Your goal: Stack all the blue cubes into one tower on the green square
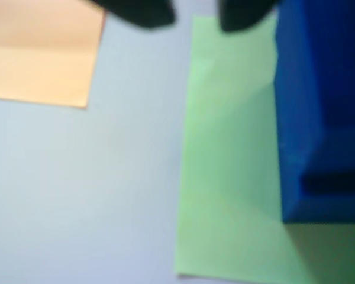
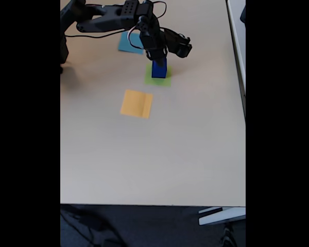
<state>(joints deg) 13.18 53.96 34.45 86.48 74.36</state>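
Note:
A tower of blue cubes stands on the green square toward the back of the table in the fixed view. The wrist view shows the tower at the right edge, with a step between two of its blocks, resting on the green square; the number of cubes is unclear. My gripper hangs just above the tower's top. In the wrist view its two dark fingertips stand apart at the top edge, and my gripper is open with nothing between them, the tower to its right.
An orange-yellow paper square lies in front of the green one, and it also lies at the top left in the wrist view. A light-blue paper square sits behind, partly under the arm. The table's right edge borders another surface.

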